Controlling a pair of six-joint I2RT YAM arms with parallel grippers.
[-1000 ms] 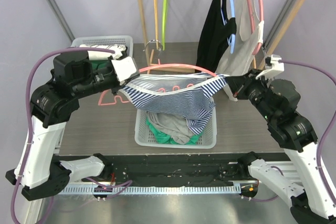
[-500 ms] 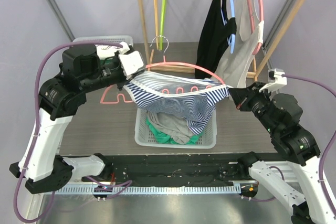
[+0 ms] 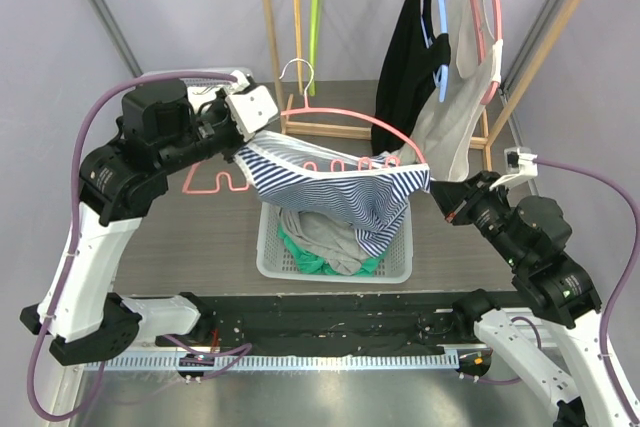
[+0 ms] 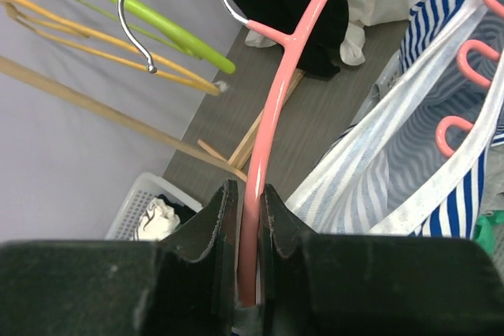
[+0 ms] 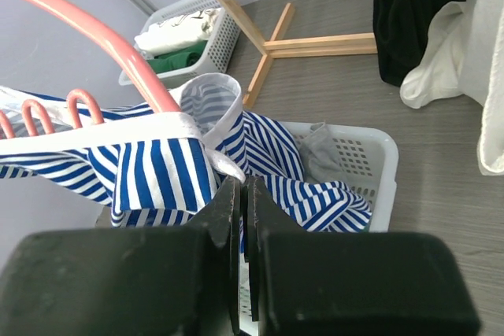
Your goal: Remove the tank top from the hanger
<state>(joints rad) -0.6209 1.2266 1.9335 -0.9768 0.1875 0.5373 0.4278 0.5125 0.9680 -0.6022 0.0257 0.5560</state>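
A blue-and-white striped tank top [image 3: 340,192] hangs stretched across a pink hanger [image 3: 345,115] above the white basket [image 3: 398,269]. My left gripper [image 3: 258,129] is shut on the hanger's left shoulder; in the left wrist view the pink hanger [image 4: 279,84] runs straight between the jaws of the left gripper [image 4: 246,194], with the tank top [image 4: 394,155] draped to the right. My right gripper [image 3: 440,202] is shut on the tank top's right edge. In the right wrist view the right gripper [image 5: 242,186] pinches the tank top [image 5: 157,175] just below the hanger [image 5: 102,29].
The basket [image 5: 378,147] under the tank top holds grey and green clothes. Behind stands a wooden rack [image 3: 270,27] with orange and green hangers [image 3: 305,17], a black garment [image 3: 405,67] and a white garment [image 3: 465,77]. A white bin [image 3: 190,82] sits back left.
My left gripper has lifted the hanger up and back. My right gripper has pulled the tank top's edge down and toward the near side, stretching the fabric.
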